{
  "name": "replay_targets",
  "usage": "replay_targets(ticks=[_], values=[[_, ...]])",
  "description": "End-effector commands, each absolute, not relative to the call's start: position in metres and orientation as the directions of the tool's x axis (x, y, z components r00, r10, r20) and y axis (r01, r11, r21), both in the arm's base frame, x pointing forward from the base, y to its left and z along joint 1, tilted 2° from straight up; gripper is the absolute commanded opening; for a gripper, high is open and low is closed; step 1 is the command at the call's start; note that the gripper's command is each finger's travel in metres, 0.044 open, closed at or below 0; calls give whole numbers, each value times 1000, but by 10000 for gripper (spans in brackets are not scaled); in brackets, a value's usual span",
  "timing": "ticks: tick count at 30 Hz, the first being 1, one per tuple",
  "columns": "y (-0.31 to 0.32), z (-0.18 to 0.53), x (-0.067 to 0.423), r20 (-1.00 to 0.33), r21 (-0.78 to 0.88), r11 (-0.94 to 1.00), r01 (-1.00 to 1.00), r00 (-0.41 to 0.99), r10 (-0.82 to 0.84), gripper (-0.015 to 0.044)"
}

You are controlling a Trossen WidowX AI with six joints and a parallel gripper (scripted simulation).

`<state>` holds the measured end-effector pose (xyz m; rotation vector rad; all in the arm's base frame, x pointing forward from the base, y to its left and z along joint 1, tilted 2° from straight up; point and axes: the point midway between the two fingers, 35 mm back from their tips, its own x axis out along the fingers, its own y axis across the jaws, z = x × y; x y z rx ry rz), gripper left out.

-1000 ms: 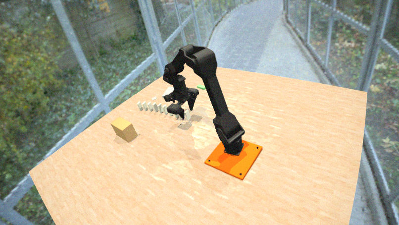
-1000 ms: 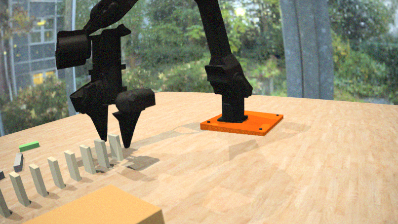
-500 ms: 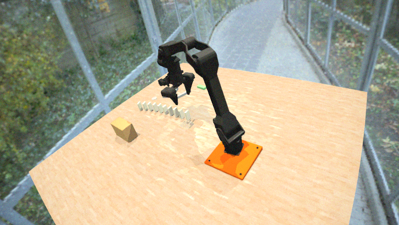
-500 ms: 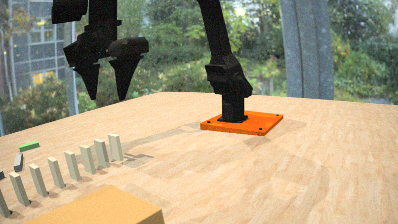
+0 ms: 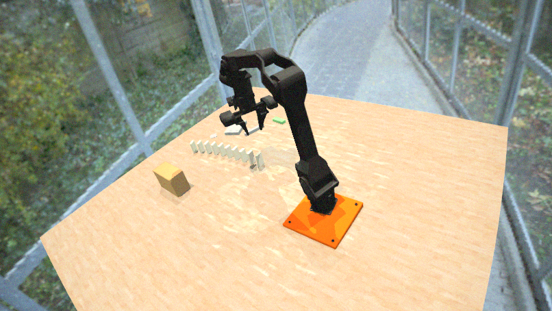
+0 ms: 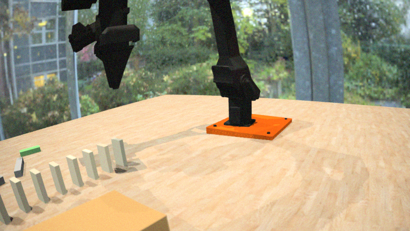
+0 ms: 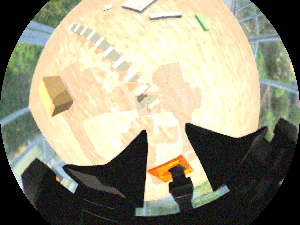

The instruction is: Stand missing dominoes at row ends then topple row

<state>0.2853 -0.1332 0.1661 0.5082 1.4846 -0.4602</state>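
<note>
A row of several pale dominoes [image 5: 225,151] [image 6: 74,170] [image 7: 109,51] stands on the wooden table [image 5: 386,185]. The end domino nearest the arm [image 5: 260,160] [image 6: 119,151] stands upright, in line with the others. My gripper [image 5: 253,129] [image 6: 114,83] [image 7: 166,129] hangs well above the table, behind that end of the row. Its fingers stand partly apart with nothing between them. Loose pieces lie flat behind the row: a pale one [image 5: 233,130] [image 7: 141,1], a grey one [image 6: 19,167] [image 7: 165,15] and a green one [image 5: 279,120] [image 6: 30,150] [image 7: 201,22].
A tan block [image 5: 171,179] [image 6: 106,214] [image 7: 55,94] sits in front of the row's far end. The arm's orange base plate [image 5: 340,227] [image 6: 266,128] is to the right. A small pale piece [image 5: 213,135] lies behind the row.
</note>
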Motion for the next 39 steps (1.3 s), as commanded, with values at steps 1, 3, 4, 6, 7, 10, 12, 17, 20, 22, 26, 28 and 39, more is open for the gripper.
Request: replay_targets(ticks=[1,3,4,6,7,10,12,17,20,22,26,28,39], values=[[-131,145,272,-999,39,445,895,32,24,125],[-130,137,267,-999,37,260,965,32,24,72],[-129,132,264,-999,35,163,986,31,24,46],[-128,125,259,-999,30,-14,999,31,24,0],[-128,123,258,-999,29,-62,998,31,24,0],[-128,122,257,-999,28,-78,997,30,25,0],[-128,122,257,-999,28,-78,997,30,25,0],[-128,122,257,-999,28,-78,997,30,25,0],[-128,122,257,-999,28,-78,997,30,25,0],[-128,122,257,-999,28,-78,997,30,25,0],[-128,122,257,-999,28,-78,997,30,25,0],[-128,122,257,-999,28,-78,997,30,25,0],[-128,122,257,-999,28,-78,997,30,25,0]])
